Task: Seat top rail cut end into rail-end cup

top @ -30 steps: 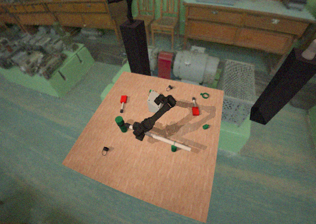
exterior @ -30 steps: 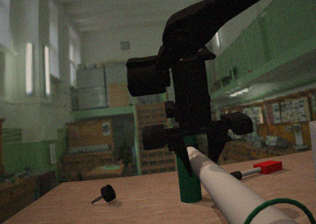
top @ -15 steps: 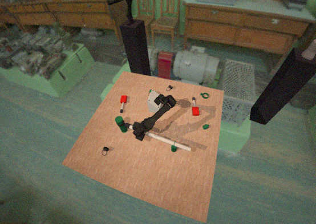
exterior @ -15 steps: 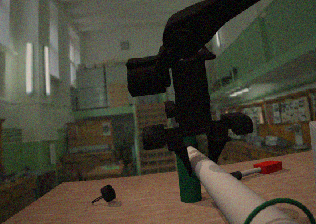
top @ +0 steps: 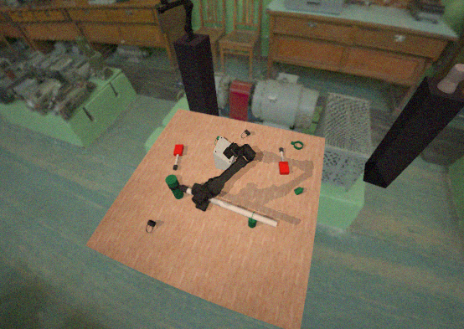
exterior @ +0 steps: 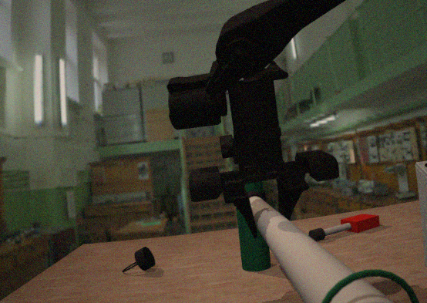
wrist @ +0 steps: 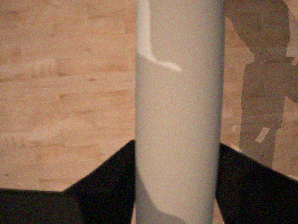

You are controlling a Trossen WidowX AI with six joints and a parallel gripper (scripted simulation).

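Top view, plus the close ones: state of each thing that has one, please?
pincer: shut on the rail
rail: gripped, through the loop cap; seating depth unclear
big post: upright
loop cap: around the rail
rail-end cup: at the big post
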